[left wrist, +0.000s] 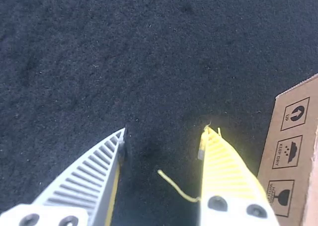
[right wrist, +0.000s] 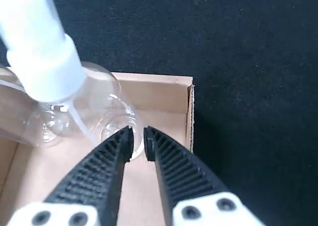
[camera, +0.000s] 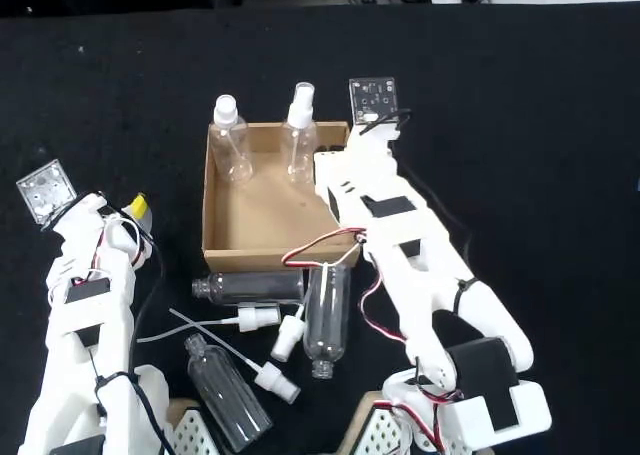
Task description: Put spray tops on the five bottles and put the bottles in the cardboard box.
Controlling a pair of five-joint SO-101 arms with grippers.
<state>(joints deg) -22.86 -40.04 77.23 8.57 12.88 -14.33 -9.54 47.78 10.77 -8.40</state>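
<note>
Two clear bottles with white spray tops [camera: 230,140] [camera: 300,135] stand at the far wall of the cardboard box [camera: 215,237]. Three uncapped bottles [camera: 250,287] [camera: 327,315] [camera: 227,390] lie on the black table in front of the box, with loose spray tops [camera: 258,318] [camera: 288,337] [camera: 275,380] among them. My right gripper [right wrist: 138,132] [camera: 328,167] hangs over the box's far right corner, shut and empty, just beside a capped bottle [right wrist: 47,57]. My left gripper [left wrist: 164,134] [camera: 140,211] stands open over bare table to the left of the box [left wrist: 293,151].
The right arm [camera: 400,235] stretches across the box's right wall, with its red and white cable looping over the near right corner. Thin dip tubes [camera: 195,327] trail from the loose spray tops. Black cloth covers the table all round.
</note>
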